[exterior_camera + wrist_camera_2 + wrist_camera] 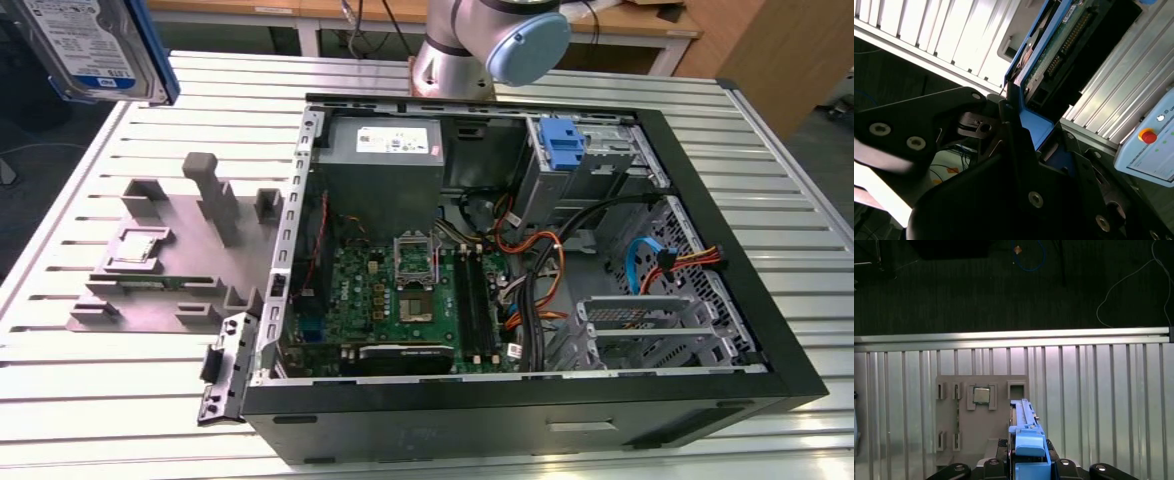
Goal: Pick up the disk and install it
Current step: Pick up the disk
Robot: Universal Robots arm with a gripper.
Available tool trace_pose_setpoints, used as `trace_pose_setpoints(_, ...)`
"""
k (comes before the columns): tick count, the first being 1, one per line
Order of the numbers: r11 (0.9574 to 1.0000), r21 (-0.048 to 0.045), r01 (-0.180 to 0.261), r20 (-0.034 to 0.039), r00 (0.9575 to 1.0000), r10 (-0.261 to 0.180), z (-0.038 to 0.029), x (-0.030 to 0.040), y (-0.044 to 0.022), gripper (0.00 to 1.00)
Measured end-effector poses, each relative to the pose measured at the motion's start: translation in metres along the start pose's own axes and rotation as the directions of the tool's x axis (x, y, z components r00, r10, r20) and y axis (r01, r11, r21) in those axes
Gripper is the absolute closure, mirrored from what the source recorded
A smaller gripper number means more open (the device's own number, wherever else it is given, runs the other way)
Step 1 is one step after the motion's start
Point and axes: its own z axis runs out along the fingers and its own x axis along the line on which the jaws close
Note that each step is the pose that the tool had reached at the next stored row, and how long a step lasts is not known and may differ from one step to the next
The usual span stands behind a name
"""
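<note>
So in the exterior view we've got the disk (96, 45) lifted well clear of the table (80, 420), up at the exterior view's left with its label side facing us. We reckon it's that high so it can clear the walls of the open computer case (534, 415), which takes up most of the table. A blue bracket (566, 148) sits in the drive bay at the case's far corner. Loose cables (534, 270) snake around beside the bays, so that's the clutter in the way. The grey fixture (214, 200) with the processor chip (140, 248) sits by the table's edge on the exterior view's left.

In the second wrist view the gripper (1024, 117) is clamped on the disk's blue rail, with the circuit-board side showing. A control pendant (1149, 150) sits in the background.

In the first wrist view the disk hangs edge-on above the fixture. The chip is just off to one side of it, and the table's edge is beyond.
</note>
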Motion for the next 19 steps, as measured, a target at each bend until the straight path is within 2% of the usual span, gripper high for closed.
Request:
trace_pose_setpoints(11, 1.0000, -0.0001, 0.000, -0.0001, 1.0000, 0.000, -0.0001, 0.0017, 0.0000, 0.63)
trace_pose_setpoints(19, 1.0000, 0.0001, 0.000, 0.0000, 1.0000, 0.000, -0.0049, 0.0015, 0.0000, 0.63)
